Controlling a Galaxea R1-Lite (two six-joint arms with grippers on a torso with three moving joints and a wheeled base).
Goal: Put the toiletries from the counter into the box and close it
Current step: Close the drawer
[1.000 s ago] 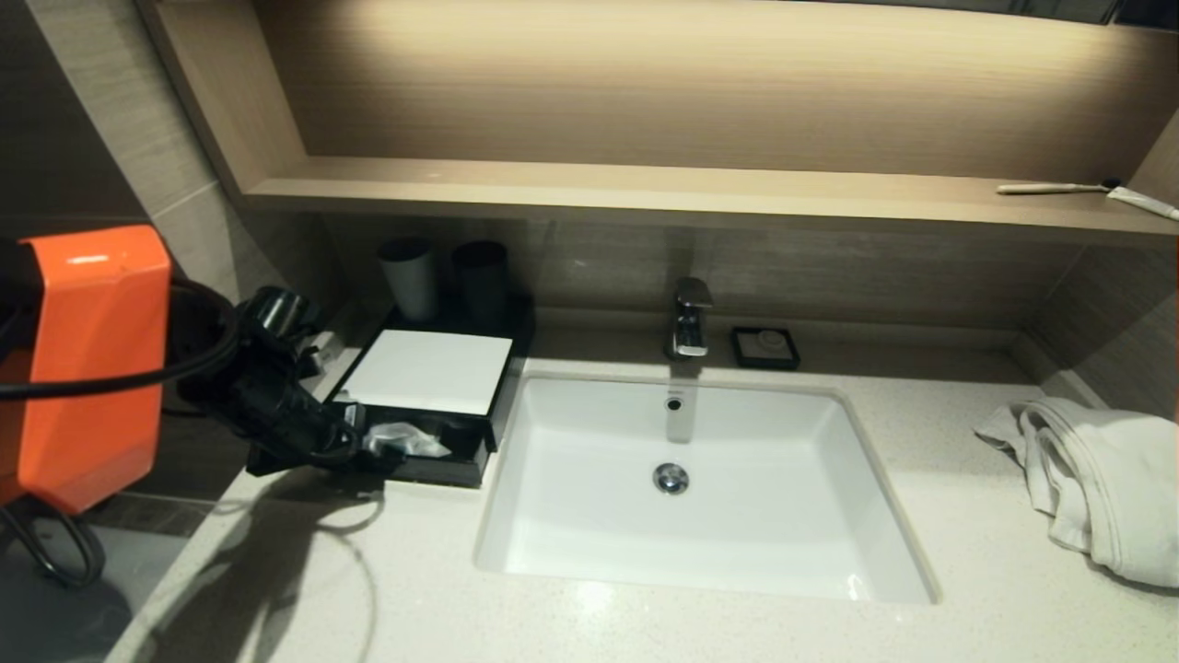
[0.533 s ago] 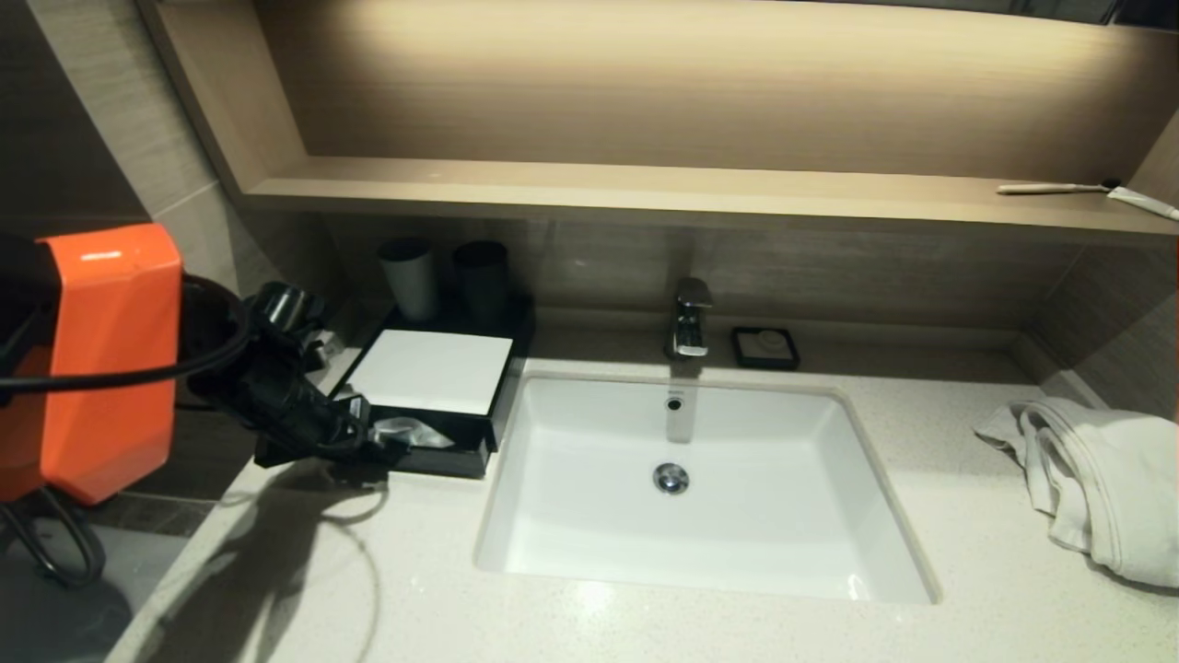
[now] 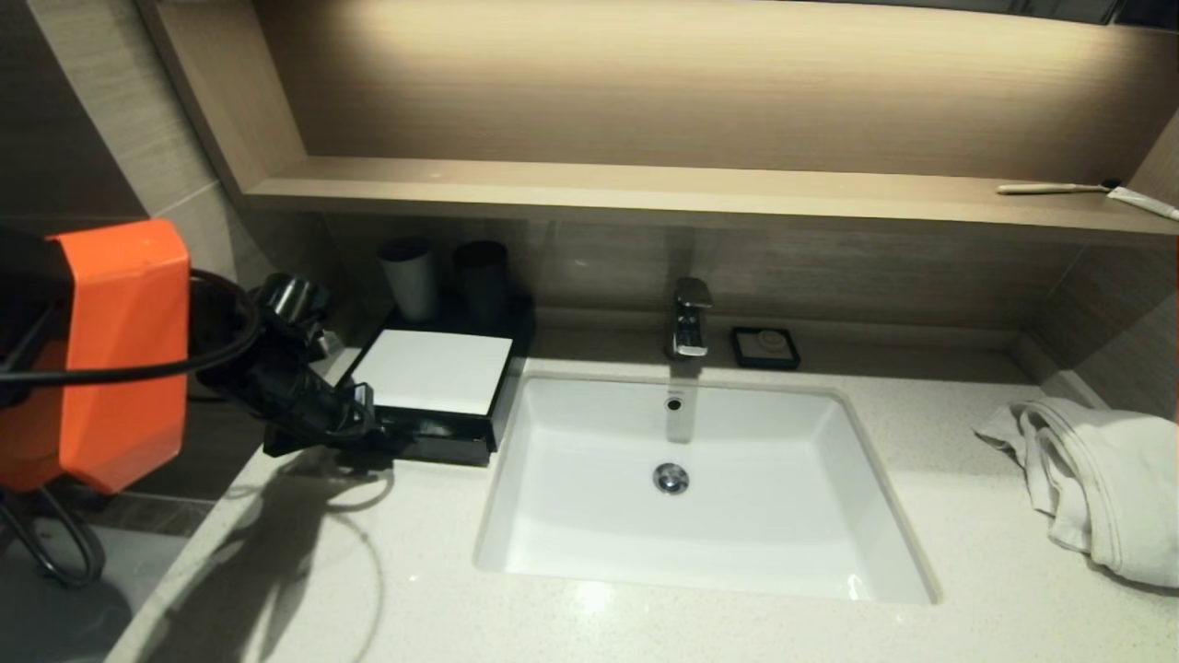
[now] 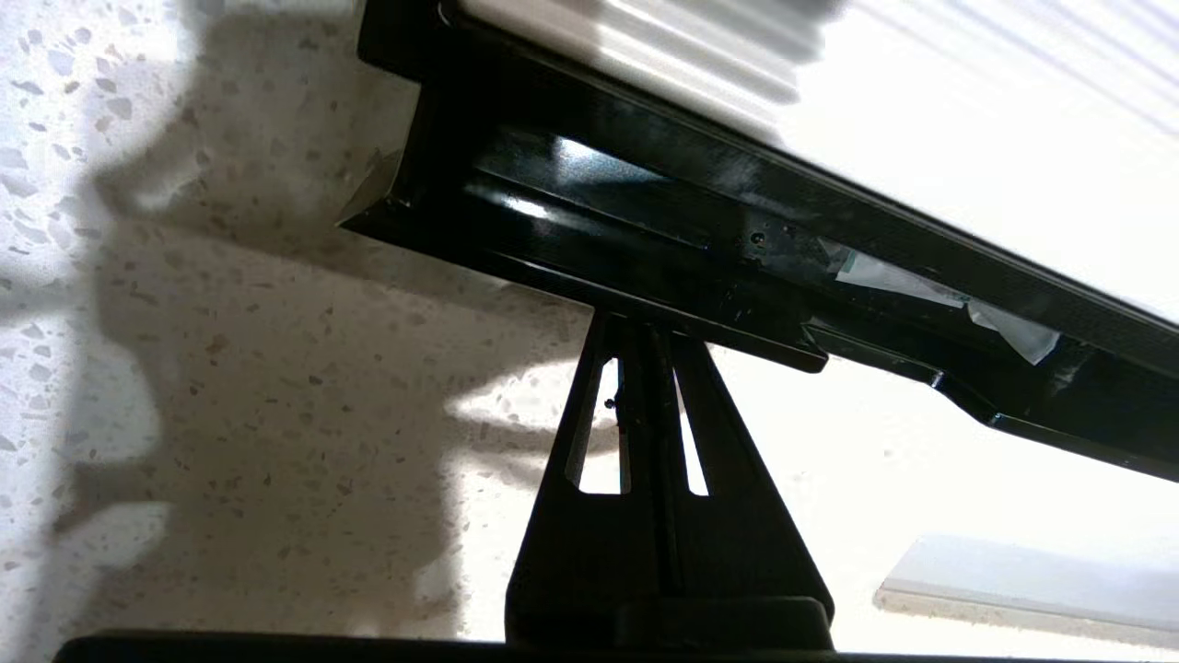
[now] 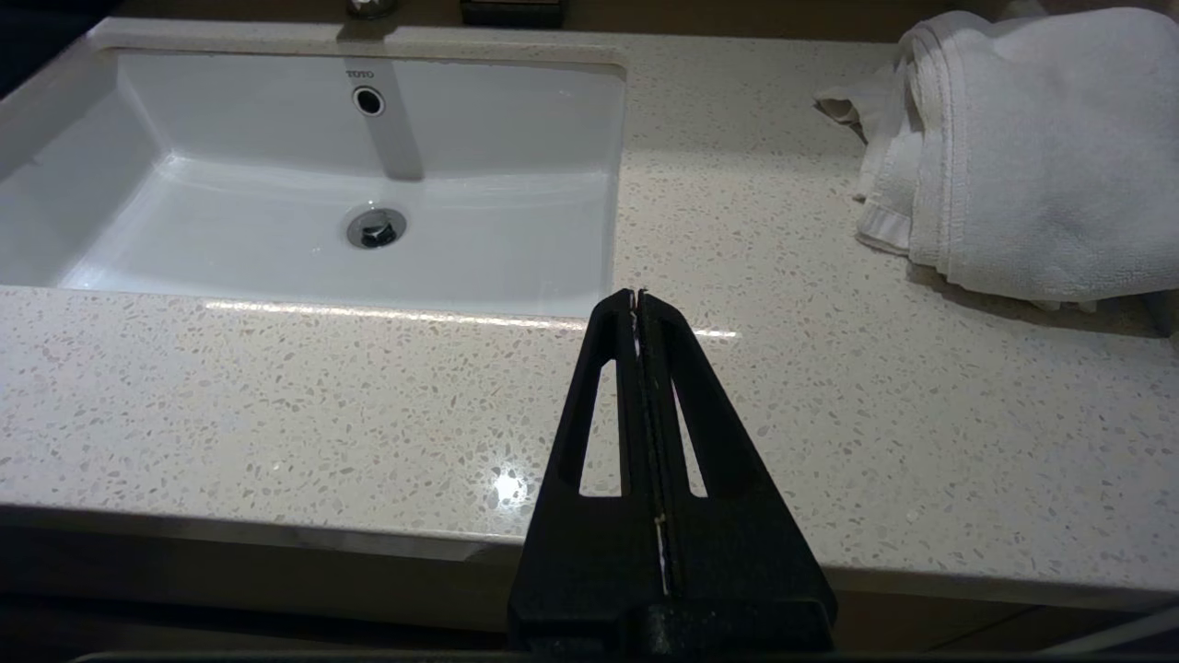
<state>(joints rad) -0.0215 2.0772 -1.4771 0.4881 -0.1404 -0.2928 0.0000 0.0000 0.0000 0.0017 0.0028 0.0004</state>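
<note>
The left gripper [image 3: 382, 433] is pressing its fingertips, held tight together with nothing between them, against the front face of the drawer [image 4: 645, 249] of the black box [image 3: 433, 373], down at counter level to the left of the sink [image 3: 700, 562]. In the left wrist view the fingers [image 4: 645, 433] are meeting the drawer's lower lip, and a strip of the drawer is sticking out from under the box's white top [image 3: 431, 371], with a scrap of clear wrapper [image 4: 930, 295] showing in the gap; what the wrapper is holding is hard to make out. The box is sitting on the speckled counter [image 3: 442, 571] in front of two dark cups [image 3: 447, 276]. The right gripper [image 5: 637, 304] is hanging at the counter's near edge by the sink's front right corner, its fingers pressed together on nothing. A white towel [image 3: 1091, 479] is lying bunched at the far right of the counter
</note>
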